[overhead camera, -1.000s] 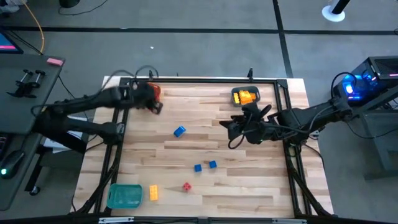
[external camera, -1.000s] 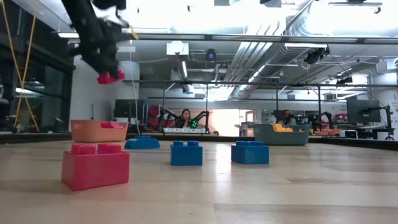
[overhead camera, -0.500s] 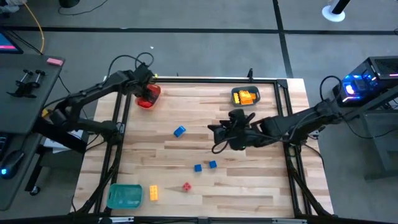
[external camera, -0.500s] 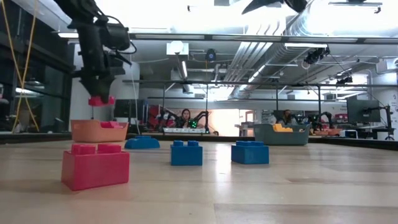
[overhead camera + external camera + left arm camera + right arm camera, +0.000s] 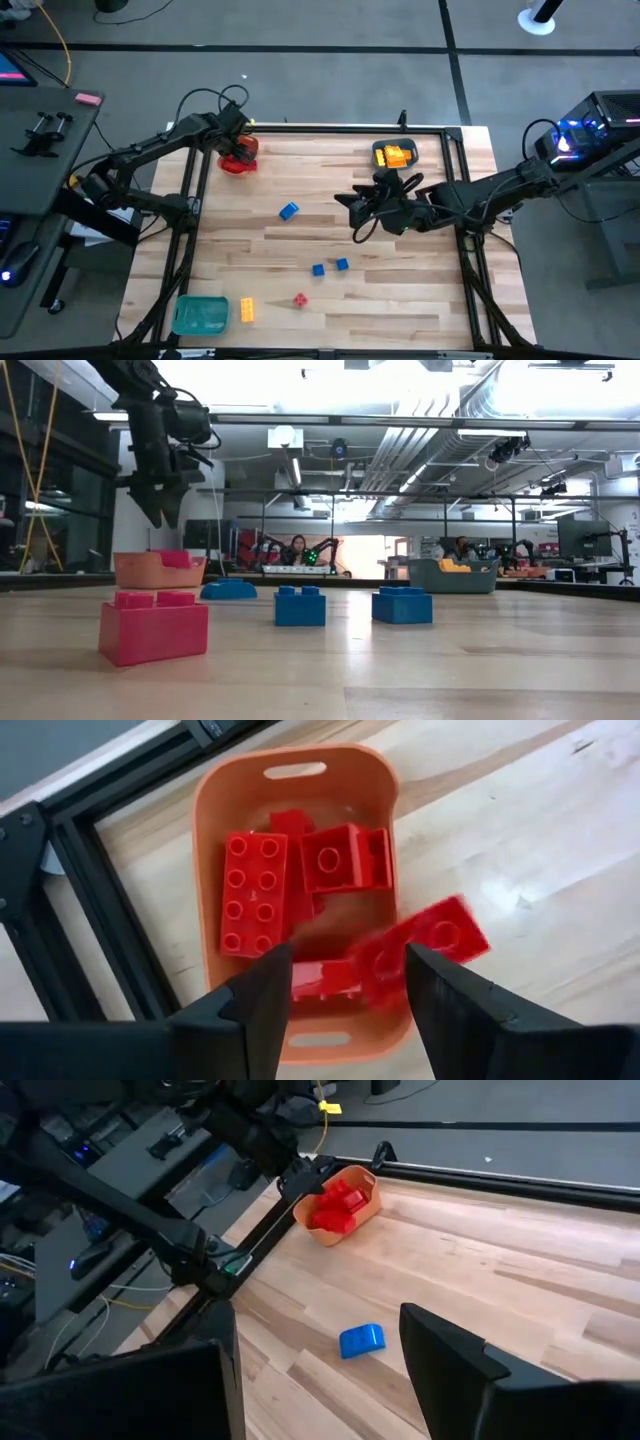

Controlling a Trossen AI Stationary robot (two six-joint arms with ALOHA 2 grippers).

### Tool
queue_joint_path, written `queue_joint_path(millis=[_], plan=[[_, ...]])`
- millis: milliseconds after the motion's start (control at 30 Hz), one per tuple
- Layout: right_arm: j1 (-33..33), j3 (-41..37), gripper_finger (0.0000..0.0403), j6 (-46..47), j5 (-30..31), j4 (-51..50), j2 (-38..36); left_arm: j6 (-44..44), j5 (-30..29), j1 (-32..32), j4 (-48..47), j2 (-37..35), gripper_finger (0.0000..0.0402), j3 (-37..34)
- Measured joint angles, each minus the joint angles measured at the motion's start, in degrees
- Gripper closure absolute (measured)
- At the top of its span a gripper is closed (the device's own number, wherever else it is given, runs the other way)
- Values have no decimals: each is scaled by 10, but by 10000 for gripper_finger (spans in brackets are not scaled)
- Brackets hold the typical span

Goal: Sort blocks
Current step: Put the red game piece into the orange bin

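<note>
Pale wooden planks form the table point(image 5: 400, 300), on which small studded blocks are scattered: blue ones point(image 5: 289, 211) mid-table, a red one point(image 5: 300, 299) and a yellow one point(image 5: 246, 309) nearer the front. Red blocks point(image 5: 250, 892) are piled in the orange tray point(image 5: 222, 790). The left gripper point(image 5: 340, 985) is held above that tray, jaws parted and empty. The right gripper point(image 5: 350, 205) is poised mid-table, jaws spread, nothing held.

Past the left gripper point(image 5: 345, 995), whose two dark fingers point(image 5: 268, 990) stand apart with nothing between them, an orange tray point(image 5: 215, 810) on the wooden table point(image 5: 540, 850) holds several red blocks point(image 5: 252, 892), one blurred red block point(image 5: 430, 942) lying across the tray's rim beside black frame rails point(image 5: 85, 900)
</note>
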Motion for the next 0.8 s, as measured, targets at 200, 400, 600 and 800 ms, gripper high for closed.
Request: queue_joint_path(millis=[200,400,600,800], plan=[[0,0,242,-5,0,0,1,-11,26,0,-3,-1,223,0],[0,0,242,-6,-1,-1,1,-10,32,-1,-3,-2,222,0],[0,0,242,-6,-5,-2,1,-10,43,-1,-4,-2,222,0],[0,0,242,-9,-9,-2,1,-11,51,-1,-4,-2,222,1]])
